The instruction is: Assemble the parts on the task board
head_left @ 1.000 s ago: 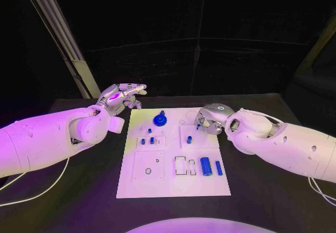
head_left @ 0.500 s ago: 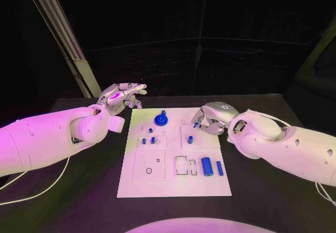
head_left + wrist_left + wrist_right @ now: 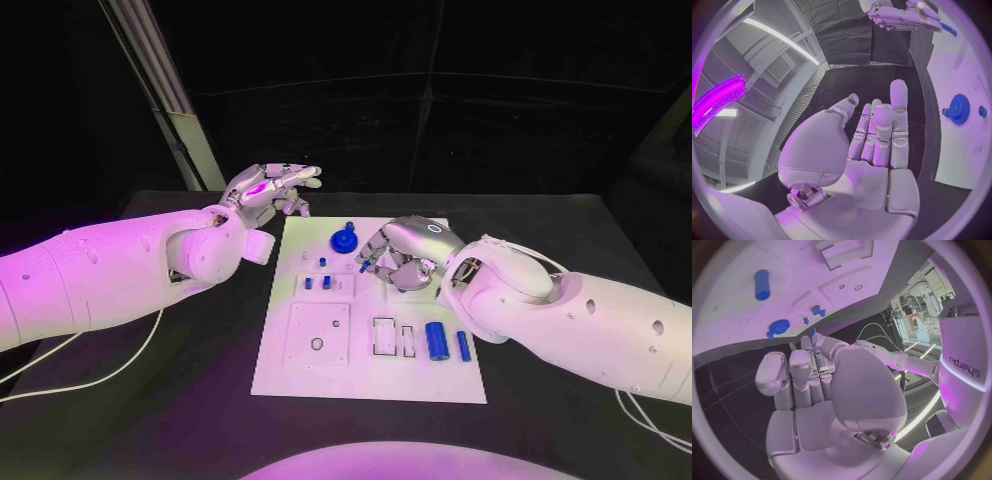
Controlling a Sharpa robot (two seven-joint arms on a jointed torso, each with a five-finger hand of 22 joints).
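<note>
Task board (image 3: 303,365): flat white rectangular plate mid-table; cut-out recesses
Parts: toothed blue gear (image 3: 345,241) at far end; blue cylinder (image 3: 436,340) at near right
Right hand (image 3: 397,252): over board; fingers together, small blue peg held at fingertips
Left hand (image 3: 274,187): off board's far-left corner; fingers straight, empty
Arm: "sharpa" lettering

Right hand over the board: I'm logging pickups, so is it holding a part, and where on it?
Yes: the right hand holds a small blue peg between its fingertips, over the task board. The left hand holds nothing.

head: high, looking down at task board (image 3: 368,370), mid-range | left wrist: close behind palm | right wrist: close behind palm | shared: blue gear (image 3: 345,241) (image 3: 959,108) (image 3: 777,327), board's 12 o'clock end
</note>
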